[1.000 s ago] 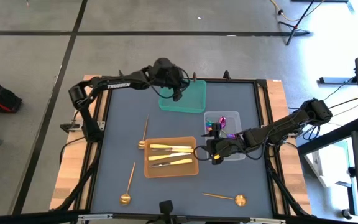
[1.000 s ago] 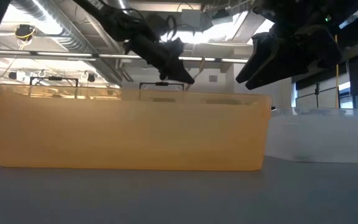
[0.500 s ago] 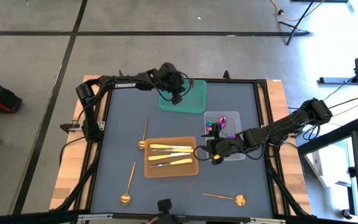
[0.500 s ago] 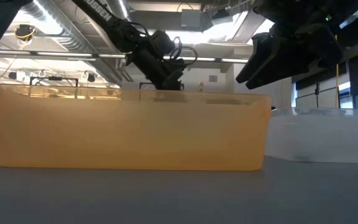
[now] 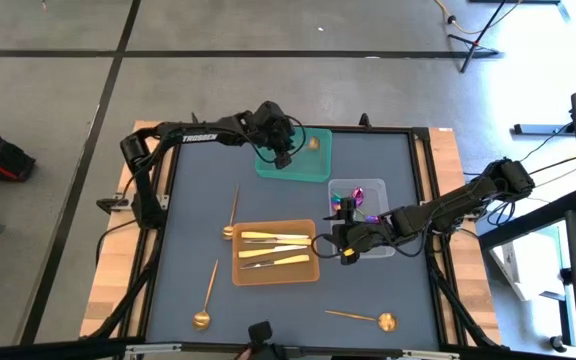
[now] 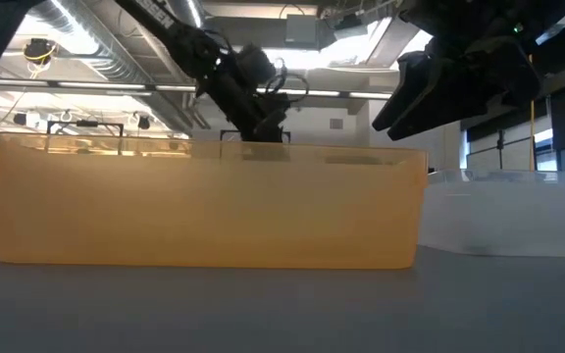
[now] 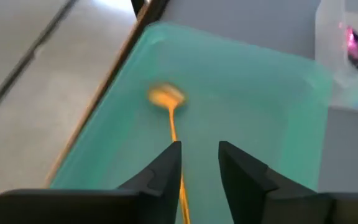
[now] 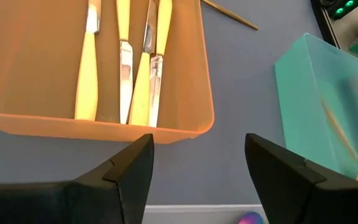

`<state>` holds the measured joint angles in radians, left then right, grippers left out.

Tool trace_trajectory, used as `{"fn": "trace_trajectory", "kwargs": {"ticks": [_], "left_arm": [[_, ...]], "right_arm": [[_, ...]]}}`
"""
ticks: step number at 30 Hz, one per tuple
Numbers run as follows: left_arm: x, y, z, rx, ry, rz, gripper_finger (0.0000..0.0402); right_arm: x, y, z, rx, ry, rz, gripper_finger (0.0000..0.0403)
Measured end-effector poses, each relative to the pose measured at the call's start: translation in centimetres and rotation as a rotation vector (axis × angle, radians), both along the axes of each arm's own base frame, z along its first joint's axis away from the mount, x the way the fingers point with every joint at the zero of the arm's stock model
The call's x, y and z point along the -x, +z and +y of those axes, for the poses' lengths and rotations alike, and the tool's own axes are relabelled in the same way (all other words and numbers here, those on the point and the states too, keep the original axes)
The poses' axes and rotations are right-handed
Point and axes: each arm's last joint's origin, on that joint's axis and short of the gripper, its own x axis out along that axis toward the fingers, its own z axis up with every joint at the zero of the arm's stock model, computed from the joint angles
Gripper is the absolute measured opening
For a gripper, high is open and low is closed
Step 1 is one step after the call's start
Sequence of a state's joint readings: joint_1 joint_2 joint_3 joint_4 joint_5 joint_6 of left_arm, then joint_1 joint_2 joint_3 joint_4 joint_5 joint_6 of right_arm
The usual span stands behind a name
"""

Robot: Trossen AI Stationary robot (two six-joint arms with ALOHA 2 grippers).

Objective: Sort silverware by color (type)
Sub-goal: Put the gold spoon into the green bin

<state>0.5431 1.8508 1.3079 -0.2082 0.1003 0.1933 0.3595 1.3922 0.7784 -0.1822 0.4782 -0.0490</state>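
Note:
My left gripper (image 5: 280, 150) (image 7: 197, 168) hovers open over the teal tray (image 5: 320, 165) at the table's far side. A gold spoon (image 7: 171, 124) lies on the tray floor, with its bowl (image 5: 313, 143) toward the far right corner. Its handle runs back between my fingers. My right gripper (image 5: 346, 243) (image 8: 197, 149) waits open between the orange tray (image 5: 240, 272) and the clear tray (image 5: 376, 190). Yellow-handled knives (image 8: 126, 62) lie in the orange tray, and purple spoons (image 5: 353, 205) lie in the clear one. Three more gold spoons (image 5: 232, 212) (image 5: 208, 295) (image 5: 363, 318) lie on the mat. My left gripper's fingers (image 7: 166, 171) stand on either side of the gold spoon's handle end (image 7: 180, 186), coming from above and slanting down. The handle runs close to one finger, and I cannot tell whether it touches. The spoon rests on the tray floor.
The three trays sit close together in the middle and far part of the dark mat. In the low view the orange tray's wall (image 6: 204, 206) fills the foreground. Two loose spoons lie to the left of the orange tray and one lies nearer and to the right of it, with bare mat around them.
My left gripper has come down a little and is still above the teal tray. The gold spoon, which hung at the gripper a second ago, now lies flat in the tray. My right arm has kept still.

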Motion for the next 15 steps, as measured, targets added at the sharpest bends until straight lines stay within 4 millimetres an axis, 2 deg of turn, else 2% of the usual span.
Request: {"fn": "trace_trajectory", "kwargs": {"ticks": [4, 7, 12, 15], "left_arm": [[0.7, 2.7, -1.6, -0.034, 0.001, -0.009, 0.0108], [1.5, 5.0, -3.8, -0.062, 0.011, 0.005, 0.0109], [3.5, 8.9, -9.2, -0.071, 0.041, 0.032, 0.0109], [5.1, 10.0, -12.9, -0.040, 0.031, 0.075, 0.0109]], "right_arm": [[0.0, 0.0, 0.0, 0.004, 0.003, -0.001, 0.0239], [-0.1, 0.1, 0.0, 0.010, -0.001, -0.009, 0.0239], [0.1, 0.1, 0.4, 0.006, 0.010, -0.010, 0.0239], [0.5, 0.2, 1.3, 0.003, 0.041, -0.016, 0.0239]]}}
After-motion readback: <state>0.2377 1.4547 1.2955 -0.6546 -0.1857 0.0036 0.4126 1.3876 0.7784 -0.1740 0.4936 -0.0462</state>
